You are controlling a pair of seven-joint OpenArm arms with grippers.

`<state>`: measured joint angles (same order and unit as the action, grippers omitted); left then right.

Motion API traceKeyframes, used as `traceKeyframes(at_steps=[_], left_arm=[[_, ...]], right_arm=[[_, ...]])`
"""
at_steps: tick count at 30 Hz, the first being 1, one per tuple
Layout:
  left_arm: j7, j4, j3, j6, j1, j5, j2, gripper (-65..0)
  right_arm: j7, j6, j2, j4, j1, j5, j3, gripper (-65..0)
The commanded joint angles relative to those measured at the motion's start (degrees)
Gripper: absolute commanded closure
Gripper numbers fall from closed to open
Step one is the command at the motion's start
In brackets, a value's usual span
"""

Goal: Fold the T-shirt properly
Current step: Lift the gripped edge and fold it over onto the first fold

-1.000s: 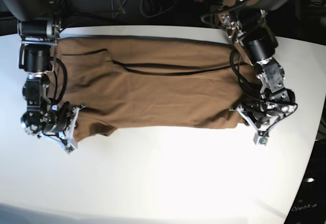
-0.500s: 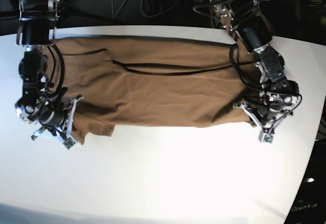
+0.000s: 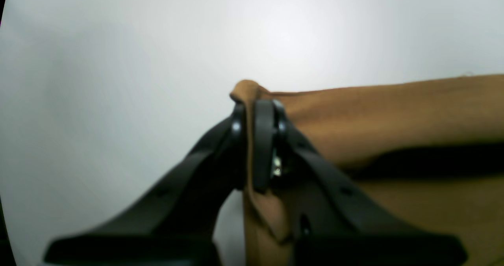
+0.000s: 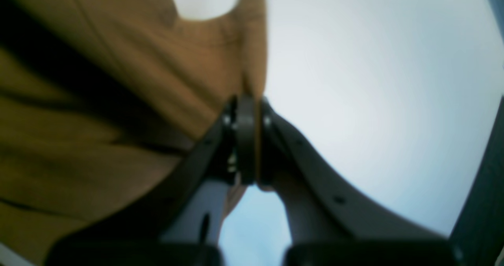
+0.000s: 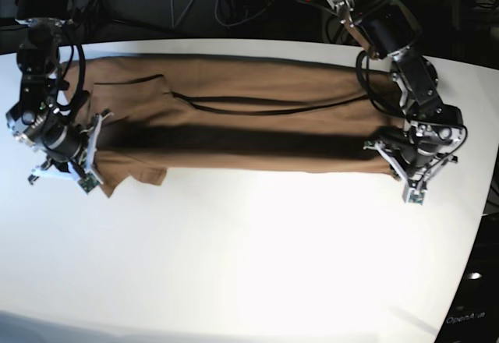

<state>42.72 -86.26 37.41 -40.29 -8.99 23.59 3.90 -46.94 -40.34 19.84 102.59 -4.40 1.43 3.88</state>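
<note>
the t-shirt [image 5: 234, 129] lies spread lengthwise across the white surface [image 5: 257, 257], its tan-brown cloth stretched between the two arms, with a dark shadowed band running along its middle. the left claw [image 3: 256, 140] is clamped on a bunched corner of the cloth, which pokes up past the fingertips [image 3: 263, 120]; in the base view it sits at the shirt's near right end [image 5: 401, 164]. the right claw [image 4: 248, 140] is pinched tight on the shirt's edge at the other end [image 5: 78, 160], the cloth hanging away from it above the surface. a short sleeve [image 5: 144, 175] juts toward the near side beside the right claw.
</note>
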Motion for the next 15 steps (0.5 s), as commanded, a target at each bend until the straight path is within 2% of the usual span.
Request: traceKeyframes(at_steps=[1,15], left_arm=[[-1.18,-1.96,-0.18,0.29,-0.9,-0.52,-0.17,-3.2],[-1.18,-12.69,-0.35,0.29,5.52,-0.52,2.74,-3.2]], right_arm=[[0.56,0.34,0.78,1.63,-0.47,-0.24,1.0,-0.6],[0.74,0.34,0.87,4.71,-6.63,-0.24,1.7,-0.6]])
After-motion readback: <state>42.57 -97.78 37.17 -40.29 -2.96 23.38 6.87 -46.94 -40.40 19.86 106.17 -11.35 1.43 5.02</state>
